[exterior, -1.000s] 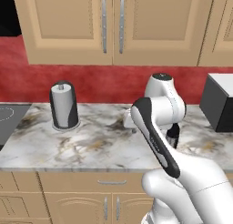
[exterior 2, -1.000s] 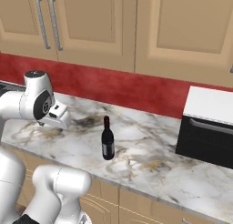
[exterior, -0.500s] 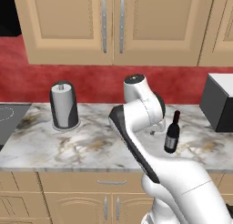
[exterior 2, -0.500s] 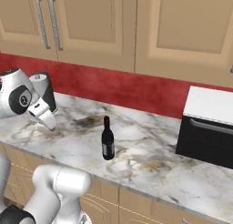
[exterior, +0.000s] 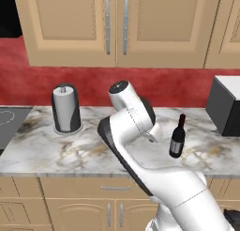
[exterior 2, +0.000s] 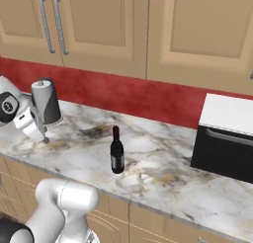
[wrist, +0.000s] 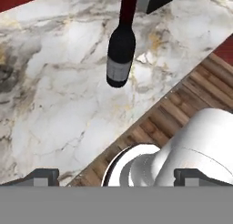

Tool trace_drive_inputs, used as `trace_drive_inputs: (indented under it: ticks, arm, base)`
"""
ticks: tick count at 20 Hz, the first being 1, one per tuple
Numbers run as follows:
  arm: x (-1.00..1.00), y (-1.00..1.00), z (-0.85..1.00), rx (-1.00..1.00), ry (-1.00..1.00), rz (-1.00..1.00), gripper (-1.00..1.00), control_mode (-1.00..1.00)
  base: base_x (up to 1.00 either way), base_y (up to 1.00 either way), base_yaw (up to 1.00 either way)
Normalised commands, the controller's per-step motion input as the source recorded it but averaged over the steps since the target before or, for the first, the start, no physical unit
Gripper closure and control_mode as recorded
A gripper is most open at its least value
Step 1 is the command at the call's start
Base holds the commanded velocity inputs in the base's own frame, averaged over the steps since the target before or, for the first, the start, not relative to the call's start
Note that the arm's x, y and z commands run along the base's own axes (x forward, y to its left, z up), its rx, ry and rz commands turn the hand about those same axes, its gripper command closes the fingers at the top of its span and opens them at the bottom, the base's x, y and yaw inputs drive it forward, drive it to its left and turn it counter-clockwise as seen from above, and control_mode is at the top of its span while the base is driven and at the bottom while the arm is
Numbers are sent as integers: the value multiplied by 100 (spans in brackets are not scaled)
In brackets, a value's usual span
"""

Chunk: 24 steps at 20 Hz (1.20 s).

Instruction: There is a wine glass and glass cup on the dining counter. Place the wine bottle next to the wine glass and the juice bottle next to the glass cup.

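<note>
Wine bottle (exterior 2: 117, 151) stood upright on marble surface (exterior 2: 163, 180); jaws spread wide, empty, well apart from bottle; paper towel roll (exterior: 65, 108) beyond.

Flanking base views; downward hand view

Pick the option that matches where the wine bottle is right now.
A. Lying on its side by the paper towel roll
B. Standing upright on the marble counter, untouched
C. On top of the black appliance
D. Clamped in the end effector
B: the wine bottle stands upright on the marble counter, with the open end effector well away from it.
</note>
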Motion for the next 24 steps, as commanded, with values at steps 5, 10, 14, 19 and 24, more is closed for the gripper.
trace_drive_inputs:
  ticks: [5, 10, 14, 19, 24]
  arm:
    - [-18, 0, -4, -10, -32, -32, -100, -100]
    - [-6, -19, -18, -12, -23, -39, -100, -100]
    - [6, -32, -3, 0, 0, -35, -100, -100]
    - [12, -35, -2, 0, 3, -31, -100, -100]
    - [16, -21, -15, -2, 1, -11, -100, -100]
  base:
    - [0, 0, 0]
    - [0, 0, 0]
    - [0, 0, 0]
    - [0, 0, 0]
    - [0, 0, 0]
